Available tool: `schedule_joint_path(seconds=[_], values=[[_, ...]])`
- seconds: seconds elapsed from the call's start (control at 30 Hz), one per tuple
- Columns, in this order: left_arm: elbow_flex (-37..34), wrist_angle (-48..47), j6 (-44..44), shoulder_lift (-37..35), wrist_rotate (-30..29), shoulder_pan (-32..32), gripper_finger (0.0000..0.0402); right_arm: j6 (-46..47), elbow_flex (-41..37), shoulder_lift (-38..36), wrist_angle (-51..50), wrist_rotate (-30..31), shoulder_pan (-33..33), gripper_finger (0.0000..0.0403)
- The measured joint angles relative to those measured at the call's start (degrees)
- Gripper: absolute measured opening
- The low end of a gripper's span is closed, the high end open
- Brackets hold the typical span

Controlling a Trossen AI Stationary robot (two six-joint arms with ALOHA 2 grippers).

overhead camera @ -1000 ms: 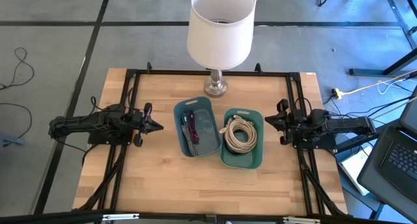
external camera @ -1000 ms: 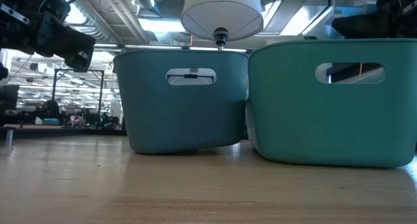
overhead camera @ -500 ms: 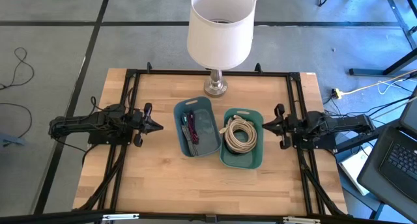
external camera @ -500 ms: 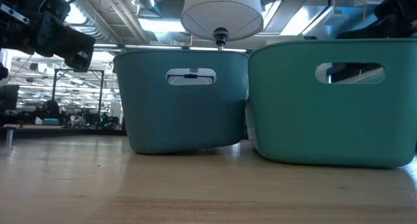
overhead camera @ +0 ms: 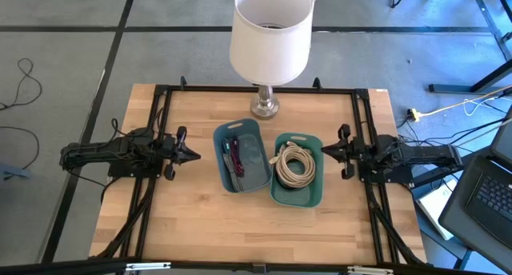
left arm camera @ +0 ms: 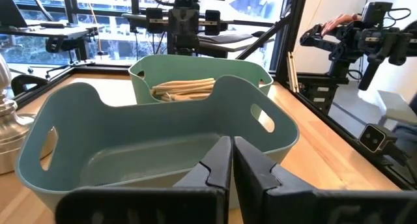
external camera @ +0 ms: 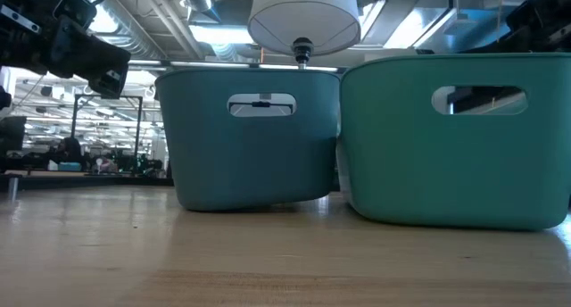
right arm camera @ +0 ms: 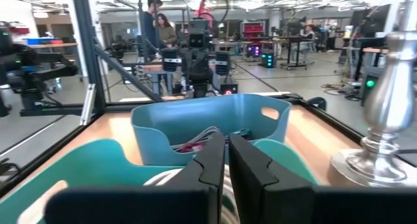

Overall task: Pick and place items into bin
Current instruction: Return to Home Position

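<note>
The coiled white cables [overhead camera: 294, 165] lie in the green bin [overhead camera: 317, 197], just beside the right gripper [overhead camera: 324, 151]. It and the left gripper [overhead camera: 194, 155] are both closed, empty.

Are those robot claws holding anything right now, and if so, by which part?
Nothing is held. The left gripper and right gripper are both shut and empty; the white cables lie in the green bin.

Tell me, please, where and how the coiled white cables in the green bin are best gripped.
Probably across one side of the coiled white cables, straight down from above: the coil lies flat in the green bin, whose walls block sideways approaches.
</note>
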Motion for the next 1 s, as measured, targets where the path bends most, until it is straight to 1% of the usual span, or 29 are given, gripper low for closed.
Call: schedule_joint_path(seconds=[0.27, 0.6, 1.0], values=[[0.00, 0.02, 0.00, 0.00, 0.02, 0.00, 0.0013, 0.00, 0.01, 0.00, 0.00, -0.01, -3.05, 0.0026], [0.00, 0.02, 0.01, 0.02, 0.02, 0.00, 0.0006, 0.00, 0.00, 0.02, 0.00, -0.02, -5.15, 0.0025], [0.00, 0.03, 0.01, 0.02, 0.02, 0.00, 0.0013, 0.00, 0.00, 0.09, 0.02, -0.02, -5.35, 0.0025]])
